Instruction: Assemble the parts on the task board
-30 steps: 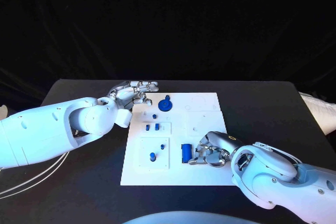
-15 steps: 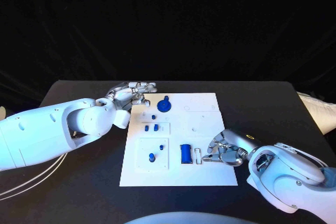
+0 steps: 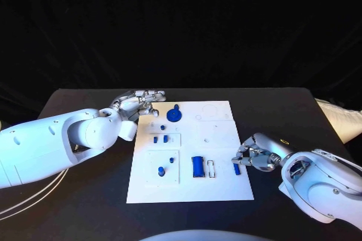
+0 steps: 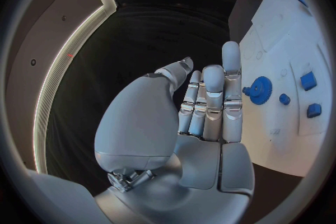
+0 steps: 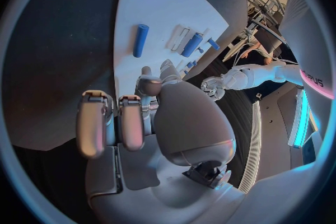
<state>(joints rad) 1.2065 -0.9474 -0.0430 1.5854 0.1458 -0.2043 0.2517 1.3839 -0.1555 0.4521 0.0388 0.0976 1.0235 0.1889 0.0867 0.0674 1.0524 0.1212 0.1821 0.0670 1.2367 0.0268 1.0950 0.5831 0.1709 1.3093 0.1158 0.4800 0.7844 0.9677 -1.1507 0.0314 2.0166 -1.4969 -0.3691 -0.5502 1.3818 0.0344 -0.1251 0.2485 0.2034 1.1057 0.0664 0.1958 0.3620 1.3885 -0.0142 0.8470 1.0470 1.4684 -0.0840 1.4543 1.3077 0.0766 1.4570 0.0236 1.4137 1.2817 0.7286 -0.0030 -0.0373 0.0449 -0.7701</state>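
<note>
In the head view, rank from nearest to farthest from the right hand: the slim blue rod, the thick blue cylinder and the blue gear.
1. Slim blue rod: lying on the task board right beside the right hand, by its fingers.
2. Thick blue cylinder: lying on the board further toward the left arm's side.
3. Blue gear: at the board's far end, close to the left hand.

White task board (image 3: 218, 186) lying on a black tabletop (image 3: 90, 199). Blue parts showing against it: a blue gear (image 3: 176, 114), a blue block (image 3: 198, 167), a blue rod (image 3: 237, 169) (all the same saturated blue). Silver fingers (image 3: 245, 155) gleaming on the right hand (image 3: 258, 157); left hand (image 3: 139, 101) silver too, arms white.
</note>
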